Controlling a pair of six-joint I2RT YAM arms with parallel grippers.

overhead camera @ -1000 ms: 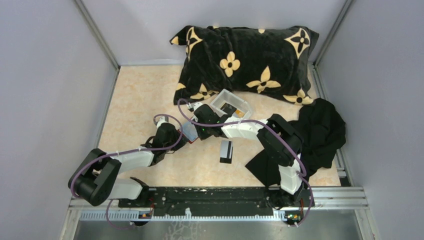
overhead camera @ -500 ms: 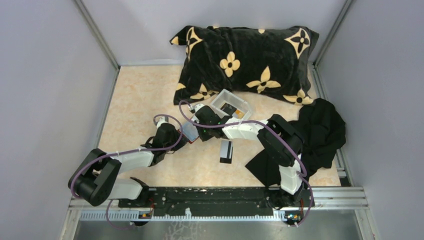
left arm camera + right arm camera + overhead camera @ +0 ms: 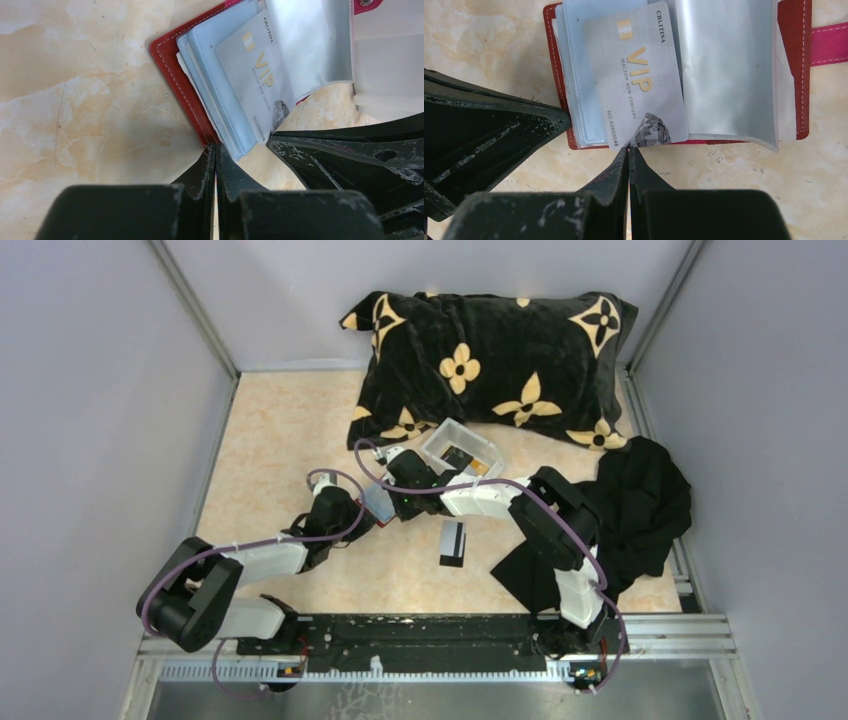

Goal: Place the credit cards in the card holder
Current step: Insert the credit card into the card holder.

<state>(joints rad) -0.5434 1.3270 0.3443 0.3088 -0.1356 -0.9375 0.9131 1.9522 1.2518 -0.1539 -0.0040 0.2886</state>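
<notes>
Red leather-look card holder (image 3: 555, 60), matt, pale stitching along the edge, with glossy clear plastic pockets (image 3: 724, 65) inside. Pale grey plastic card (image 3: 639, 85), smooth, gold metallic lettering. Black plastic fingers (image 3: 484, 135), scuffed and scratched. Desk (image 3: 484, 40) smooth, marbled beige stone look. Behind, plush pillow (image 3: 490, 350) — velvety black cloth, soft nap.

Clutter on beige table (image 3: 270, 430)
Flowered black pillow (image 3: 490, 365) lies at the back, clear tray (image 3: 440, 433) just before it, black cloth (image 3: 640, 505) at right.
</notes>
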